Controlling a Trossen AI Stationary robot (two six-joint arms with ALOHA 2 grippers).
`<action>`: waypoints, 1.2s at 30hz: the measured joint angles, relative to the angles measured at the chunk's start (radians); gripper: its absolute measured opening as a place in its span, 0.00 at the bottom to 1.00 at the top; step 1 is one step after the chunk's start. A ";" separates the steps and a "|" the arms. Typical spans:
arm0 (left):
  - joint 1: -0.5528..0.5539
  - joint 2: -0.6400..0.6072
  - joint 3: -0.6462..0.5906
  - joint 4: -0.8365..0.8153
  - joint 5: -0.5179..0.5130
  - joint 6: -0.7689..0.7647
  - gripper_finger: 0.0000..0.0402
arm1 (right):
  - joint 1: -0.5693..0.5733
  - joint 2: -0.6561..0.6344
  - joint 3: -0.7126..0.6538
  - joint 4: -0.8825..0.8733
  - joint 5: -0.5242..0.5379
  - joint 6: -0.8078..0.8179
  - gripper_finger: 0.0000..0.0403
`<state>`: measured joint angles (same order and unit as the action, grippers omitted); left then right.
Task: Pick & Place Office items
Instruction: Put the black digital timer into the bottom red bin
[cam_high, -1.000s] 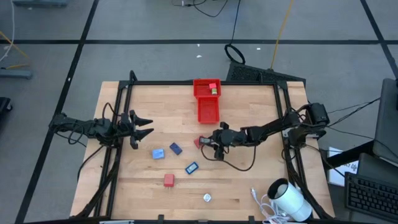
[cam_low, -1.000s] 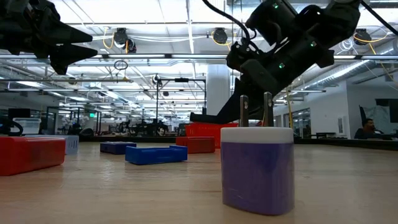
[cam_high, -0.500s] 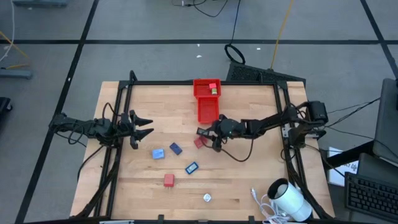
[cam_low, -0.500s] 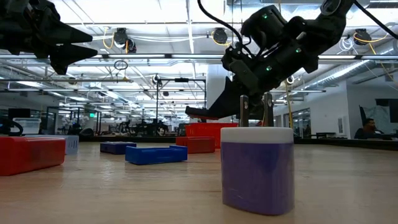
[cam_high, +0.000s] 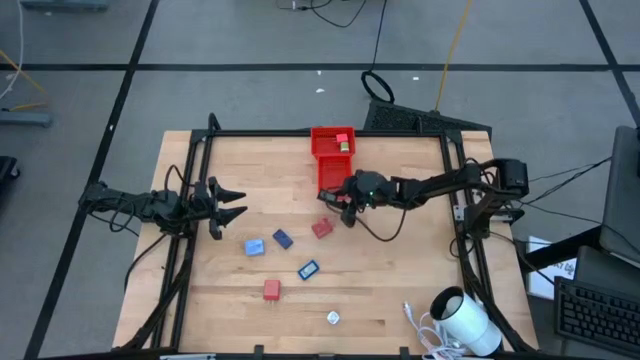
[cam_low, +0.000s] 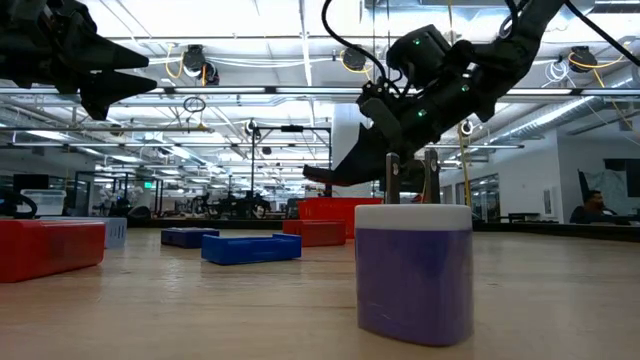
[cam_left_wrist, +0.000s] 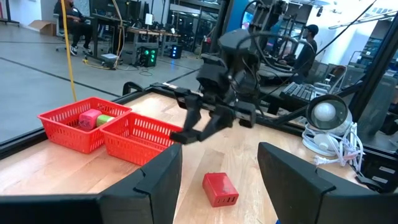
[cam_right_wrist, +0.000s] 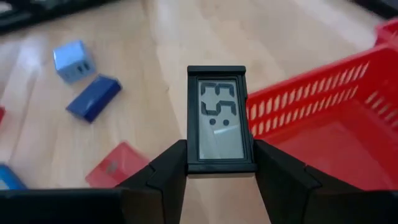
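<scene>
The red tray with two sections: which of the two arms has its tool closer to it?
The right. The right tool, holding a small black clock, hovers at the red tray's near edge. The left tool waits well off, by the table's left side.

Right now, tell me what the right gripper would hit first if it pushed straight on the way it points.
Holding the small black digital clock, the right gripper would probably reach the red slatted plastic tray's near wall first, though depth is uncertain.

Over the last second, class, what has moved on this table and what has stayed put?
The right gripper, shut on a small black clock, has carried it from beside the red block up to the red tray. The left gripper and the other pieces stayed put.
</scene>
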<state>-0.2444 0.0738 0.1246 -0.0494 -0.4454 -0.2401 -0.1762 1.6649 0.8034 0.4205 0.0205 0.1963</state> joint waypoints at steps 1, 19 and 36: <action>0.000 0.000 0.000 0.000 0.000 0.000 0.53 | -0.007 -0.011 0.000 -0.011 0.001 0.000 0.40; 0.000 0.000 0.000 0.000 0.000 0.000 0.53 | -0.113 -0.078 -0.001 -0.140 0.061 0.011 0.40; 0.000 0.000 0.000 0.000 0.000 0.000 0.53 | -0.110 -0.079 -0.001 -0.163 0.110 -0.001 0.41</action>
<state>-0.2444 0.0736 0.1247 -0.0498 -0.4458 -0.2401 -0.2863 1.5860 0.8028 0.2573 0.1301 0.1948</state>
